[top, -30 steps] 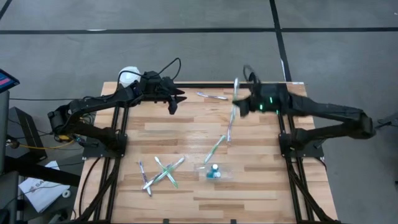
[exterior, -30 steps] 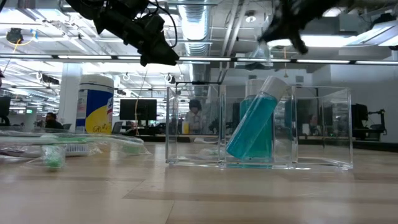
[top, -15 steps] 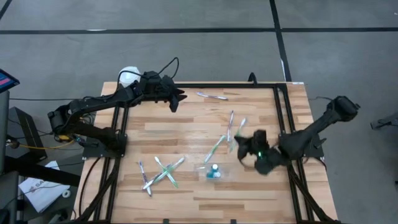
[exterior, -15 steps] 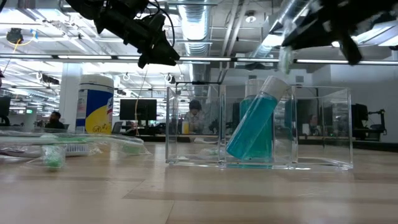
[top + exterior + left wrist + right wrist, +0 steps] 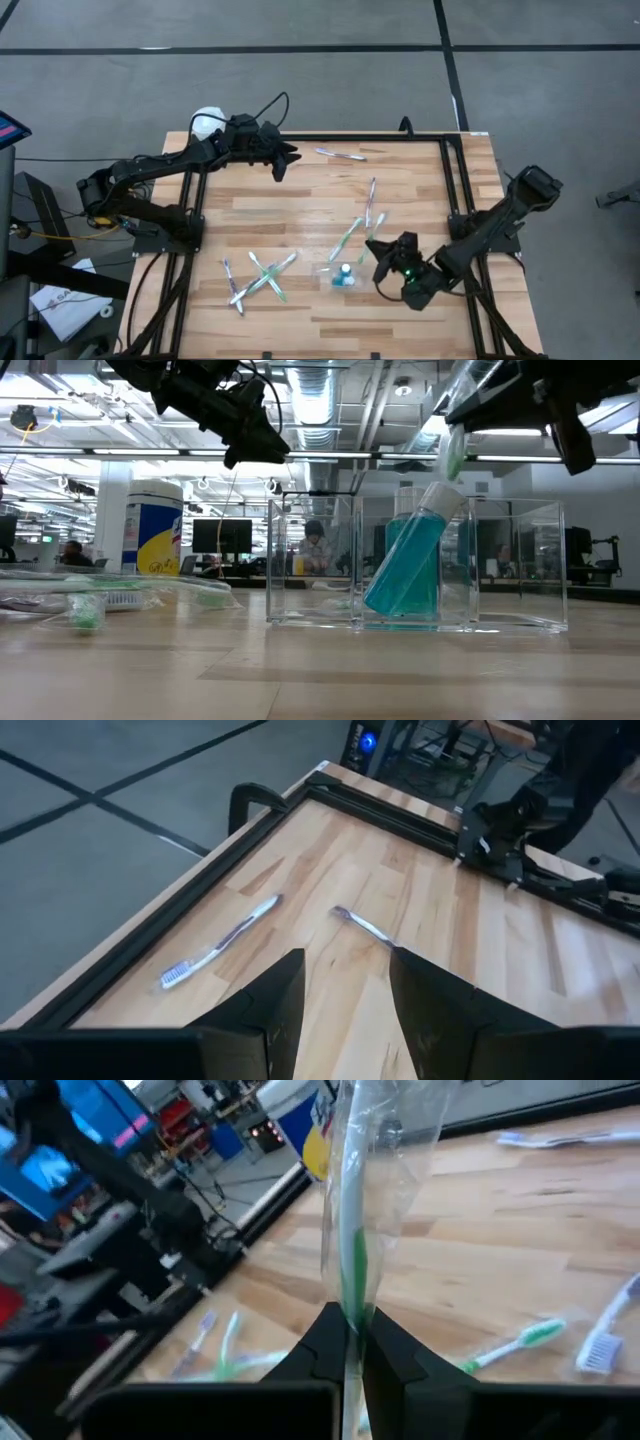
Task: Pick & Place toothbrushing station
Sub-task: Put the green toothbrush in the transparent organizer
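Wooden table (image 5: 300, 210) w/ black frame, seen from above. Left arm waits over the far-left edge; left gripper (image 5: 283, 160) hangs above the boards, fingers (image 5: 270, 1005) partly apart, nothing between them; a wrapped toothbrush (image 5: 218, 948) lies just ahead near the far rail. Right arm reaches in from the right edge; right gripper (image 5: 380, 250) sits above the near-right boards, just beside the clear cup (image 5: 343, 277), fingers closed tight on a plastic-wrapped green toothbrush (image 5: 352, 1210) held upright (wrist view). White-capped canister w/ yellow label (image 5: 155, 527) stands at the far-left corner. Cup is a clear multi-compartment holder in low view; one teal tube (image 5: 412, 555) leans tilted inside. Loose brushes: crossed group (image 5: 258, 278) near-left, a few (image 5: 362, 215) mid-table, apart from the cup.
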Available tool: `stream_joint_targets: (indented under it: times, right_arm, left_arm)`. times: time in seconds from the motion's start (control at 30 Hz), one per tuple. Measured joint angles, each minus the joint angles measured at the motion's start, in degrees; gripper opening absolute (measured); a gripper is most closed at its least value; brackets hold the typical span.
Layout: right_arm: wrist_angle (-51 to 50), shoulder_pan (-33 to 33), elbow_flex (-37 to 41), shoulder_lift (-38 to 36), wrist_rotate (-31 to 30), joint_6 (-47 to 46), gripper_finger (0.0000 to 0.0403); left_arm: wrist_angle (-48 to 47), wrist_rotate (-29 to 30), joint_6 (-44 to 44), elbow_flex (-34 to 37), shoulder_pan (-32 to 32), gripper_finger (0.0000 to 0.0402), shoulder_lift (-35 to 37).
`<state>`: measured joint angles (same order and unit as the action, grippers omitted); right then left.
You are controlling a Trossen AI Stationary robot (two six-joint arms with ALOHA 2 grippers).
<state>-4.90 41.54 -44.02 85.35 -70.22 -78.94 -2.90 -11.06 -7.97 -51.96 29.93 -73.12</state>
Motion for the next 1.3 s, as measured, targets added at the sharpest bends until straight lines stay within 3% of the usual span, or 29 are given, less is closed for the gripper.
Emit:
stream_joint_targets:
  times: [0.43,0.77,0.97,1.3]
  right_arm:
    - [-5.06,0.5,-3.43,5.95,10.49,-0.61,0.0005]
    - [-6.32,2.47,-3.43,7.69,12.0,-0.78,0.0005]
    - [-5.14,3.23,-3.39,12.63,12.37,-6.84,0.0006]
    - [-1.91,3.8,-3.42,13.21,12.16,-5.82,0.0053]
  left_arm:
    - [0.2,-3.42,0.0,0.0,-0.02,0.0143,0.0]
    - [0.39,-3.42,0.47,0.0,-0.02,0.0143,-0.02]
    - [0.42,-3.42,0.64,0.0,-0.01,0.0143,0.0]
    - [0.39,-3.42,0.44,0.0,-0.02,0.0143,-0.01]
